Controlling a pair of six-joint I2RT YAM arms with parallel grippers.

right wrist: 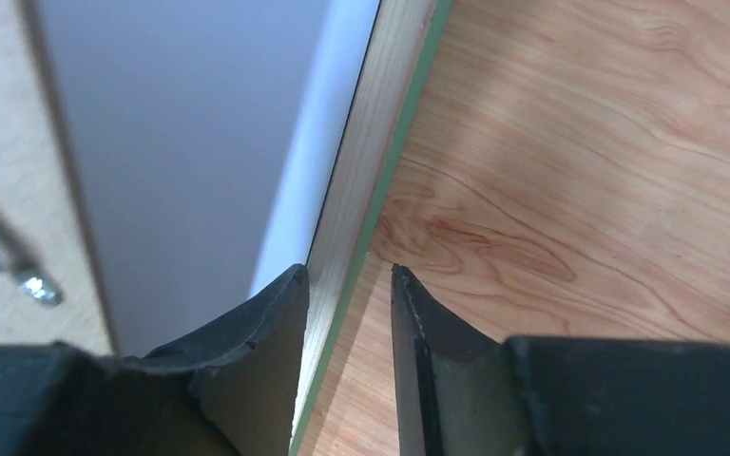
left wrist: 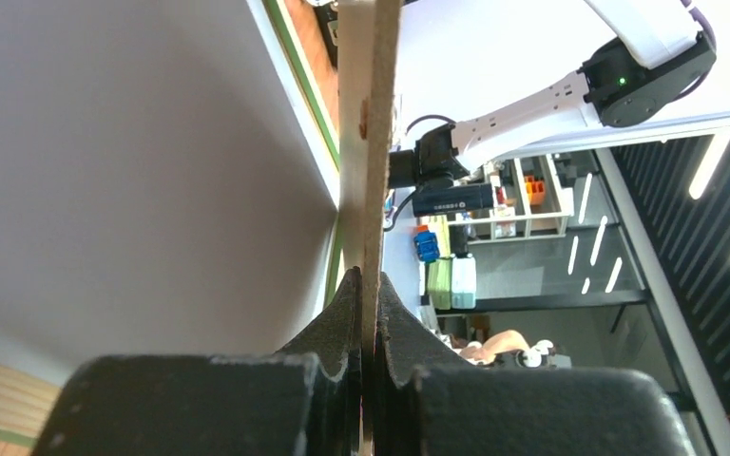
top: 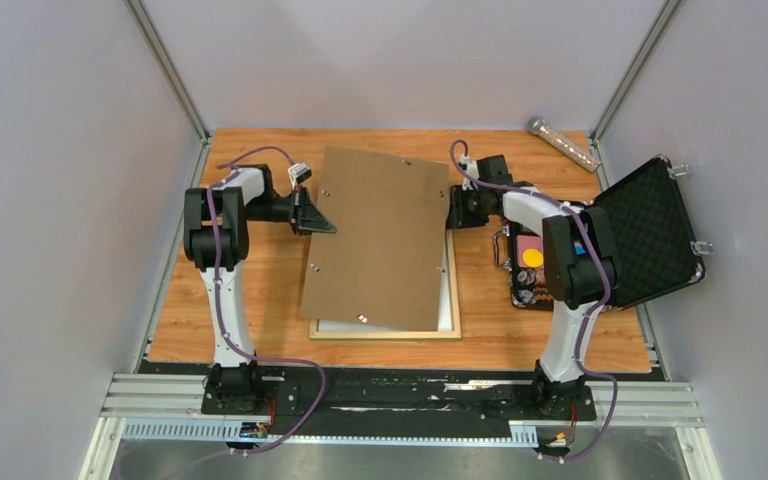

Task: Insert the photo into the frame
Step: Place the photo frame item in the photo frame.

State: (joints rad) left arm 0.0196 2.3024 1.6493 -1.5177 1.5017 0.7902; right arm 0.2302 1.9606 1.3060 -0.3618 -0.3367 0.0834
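Pinching the backing board [top: 380, 235] by its left edge, the left gripper [left wrist: 369, 313] is clamped tight and holds it tilted over the frame [top: 385, 331]. Inside the frame lies the photo [top: 340, 323], white back up. At the frame's right rail the right gripper [right wrist: 350, 285] straddles the rail, jaws apart. Judged thin, floppy, crease-prone: take it lightly by an edge.

The frame [top: 385, 333] lies flat on the tabletop [top: 260, 300] with its pale wood back up. Its right rail, green along the outer edge, runs between the parted fingers of the right end effector [right wrist: 350, 271] near the far corner. The photo [top: 446, 300] lies inside it white side up, seen only as a narrow strip just inside that rail and along the near one, the rest hidden under a brown board [top: 380, 240].
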